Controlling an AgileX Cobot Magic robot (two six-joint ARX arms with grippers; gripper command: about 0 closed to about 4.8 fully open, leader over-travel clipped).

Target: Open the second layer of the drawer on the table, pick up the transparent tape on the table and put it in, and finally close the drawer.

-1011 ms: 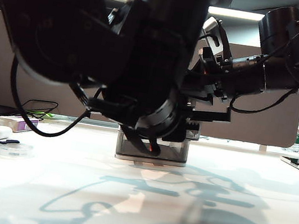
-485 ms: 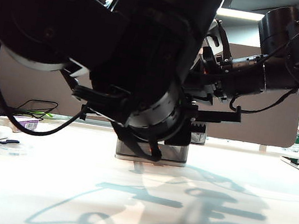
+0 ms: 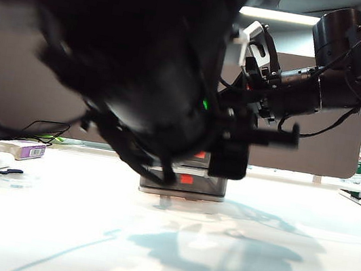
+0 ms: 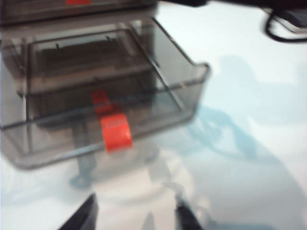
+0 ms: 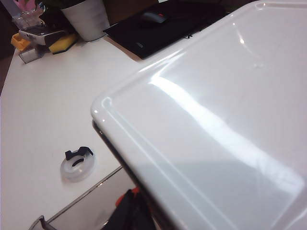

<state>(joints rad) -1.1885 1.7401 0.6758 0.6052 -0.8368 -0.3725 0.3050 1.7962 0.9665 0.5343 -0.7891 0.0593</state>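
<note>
Your second layer (image 4: 103,103) already stands pulled out. The tape (image 3: 14,180) lies untouched on the table (image 3: 163,243), at nine o'clock of the drawer (image 3: 183,183). Left gripper (image 4: 136,213) hangs spread and empty before it; right gripper is shut and empty. Picking, placing and closing remain.

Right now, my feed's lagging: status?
Left gripper open, empty, before the pulled-out second layer. Right gripper above the drawer, shut, empty. Transparent tape on table, lying free.

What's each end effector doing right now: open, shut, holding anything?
Left end effector: open, empty, just off the pulled-out second layer.
Right end effector: shut, empty, above the drawer top.
</note>
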